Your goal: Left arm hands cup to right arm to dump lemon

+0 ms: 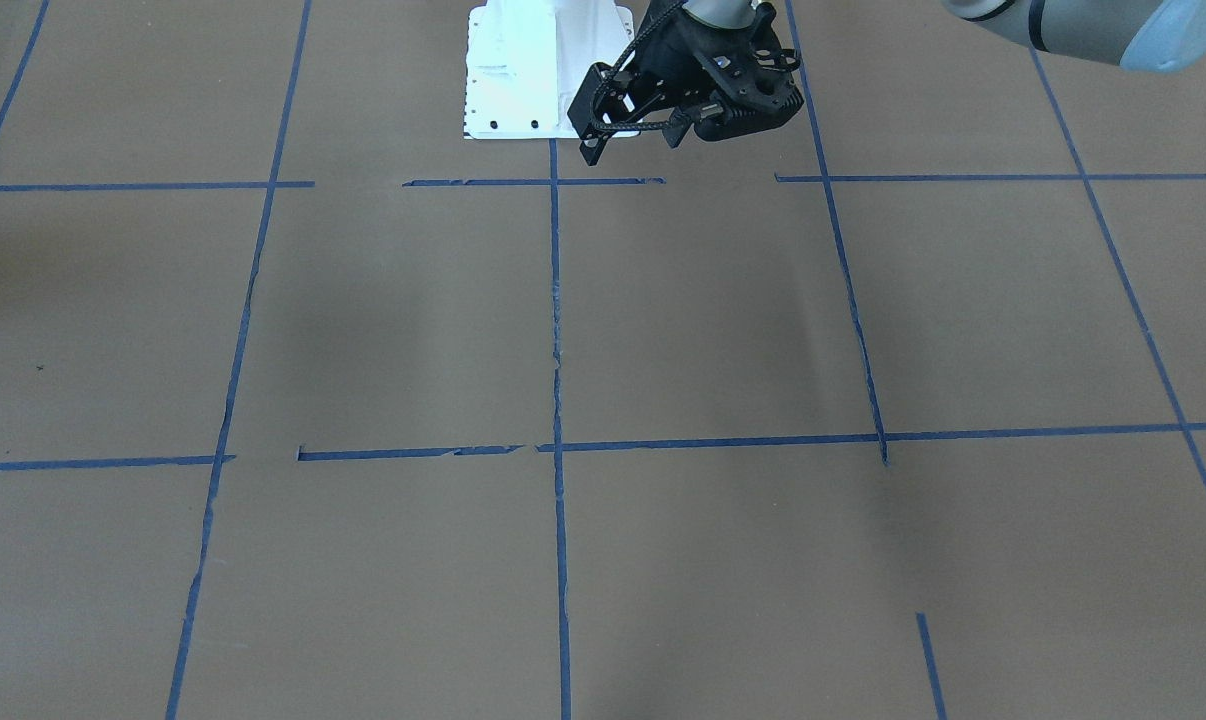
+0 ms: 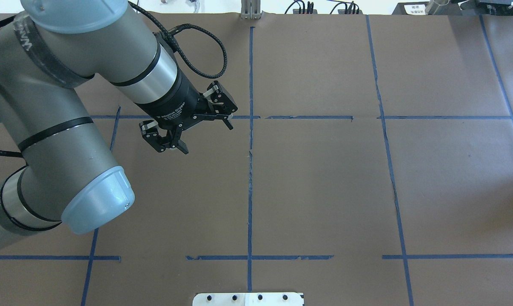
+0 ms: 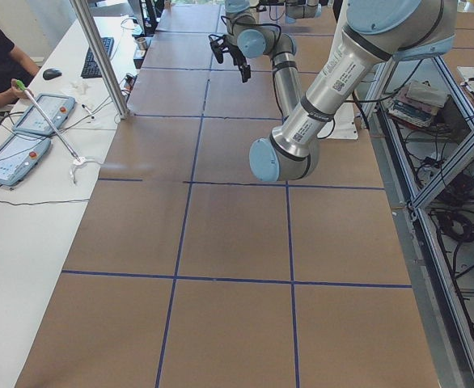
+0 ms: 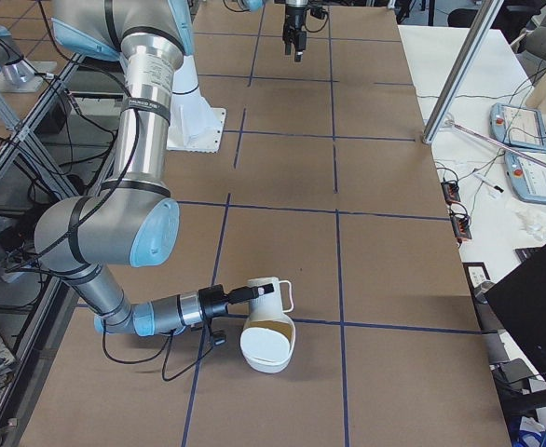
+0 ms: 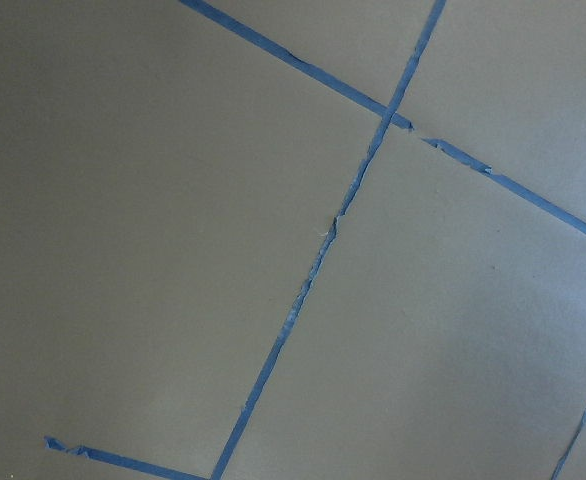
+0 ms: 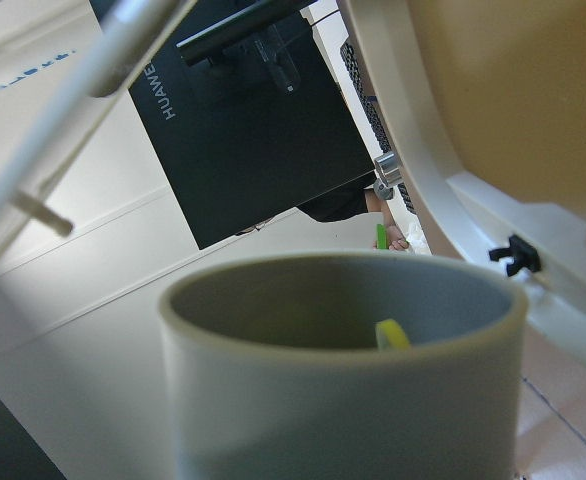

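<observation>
Since the left gripper [image 2: 170, 146] hangs over the table [image 2: 324, 191] with its fingers parted and nothing between them, its share of the job, passing the cup on, looks done. The cup [image 4: 266, 296] is tipped on its side at the tip of the right gripper [image 4: 245, 295], just beside a wider white container [image 4: 266, 361], though this side view does not show whether those fingers are clamped on it. With the lemon [image 6: 393, 335] visible inside the cup, the dump is what remains.
</observation>
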`<state>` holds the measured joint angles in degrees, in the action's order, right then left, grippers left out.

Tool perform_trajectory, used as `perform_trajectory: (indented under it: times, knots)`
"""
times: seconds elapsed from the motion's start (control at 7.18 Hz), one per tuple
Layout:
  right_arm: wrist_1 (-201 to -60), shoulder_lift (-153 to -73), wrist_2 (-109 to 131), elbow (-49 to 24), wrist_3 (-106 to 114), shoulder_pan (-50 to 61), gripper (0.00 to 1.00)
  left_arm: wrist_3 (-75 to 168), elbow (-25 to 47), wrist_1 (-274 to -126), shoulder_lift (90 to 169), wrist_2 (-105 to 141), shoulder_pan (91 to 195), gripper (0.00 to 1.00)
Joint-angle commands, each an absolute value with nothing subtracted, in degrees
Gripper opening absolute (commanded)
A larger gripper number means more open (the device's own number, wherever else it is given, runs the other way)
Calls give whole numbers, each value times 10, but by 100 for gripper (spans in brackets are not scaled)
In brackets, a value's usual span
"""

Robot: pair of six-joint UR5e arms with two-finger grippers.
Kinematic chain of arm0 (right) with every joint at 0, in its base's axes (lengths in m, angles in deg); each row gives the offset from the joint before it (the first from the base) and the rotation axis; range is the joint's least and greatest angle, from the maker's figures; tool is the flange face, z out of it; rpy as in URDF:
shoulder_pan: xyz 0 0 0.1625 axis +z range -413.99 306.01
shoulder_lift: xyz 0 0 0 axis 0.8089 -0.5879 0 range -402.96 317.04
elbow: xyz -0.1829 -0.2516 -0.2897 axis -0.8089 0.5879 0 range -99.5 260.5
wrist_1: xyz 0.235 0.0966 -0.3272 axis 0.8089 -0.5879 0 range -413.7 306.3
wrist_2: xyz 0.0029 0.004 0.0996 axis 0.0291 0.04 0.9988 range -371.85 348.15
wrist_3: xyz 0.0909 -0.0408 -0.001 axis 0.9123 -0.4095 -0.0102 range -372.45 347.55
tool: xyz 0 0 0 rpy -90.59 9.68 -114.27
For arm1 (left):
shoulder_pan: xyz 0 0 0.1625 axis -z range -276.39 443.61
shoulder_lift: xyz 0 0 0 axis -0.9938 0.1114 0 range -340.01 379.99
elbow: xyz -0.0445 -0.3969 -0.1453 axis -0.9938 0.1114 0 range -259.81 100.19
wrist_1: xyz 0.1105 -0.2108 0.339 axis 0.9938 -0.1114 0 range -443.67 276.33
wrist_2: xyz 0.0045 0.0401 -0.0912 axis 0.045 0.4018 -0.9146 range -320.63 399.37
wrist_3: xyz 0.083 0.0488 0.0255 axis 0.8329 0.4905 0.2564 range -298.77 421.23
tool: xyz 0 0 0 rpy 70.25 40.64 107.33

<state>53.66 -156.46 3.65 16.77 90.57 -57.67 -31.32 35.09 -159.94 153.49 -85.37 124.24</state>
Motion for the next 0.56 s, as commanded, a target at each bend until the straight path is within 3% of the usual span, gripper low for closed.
perform_trajectory:
  times: [0.0, 0.42]
  knots:
    - [554, -1565, 40, 167, 942, -568, 10, -313, 351, -1598, 1539, -846, 1242, 100]
    - [584, -1577, 49, 166, 1007, -546, 11, -315, 353, -1595, 1547, -842, 1242, 100]
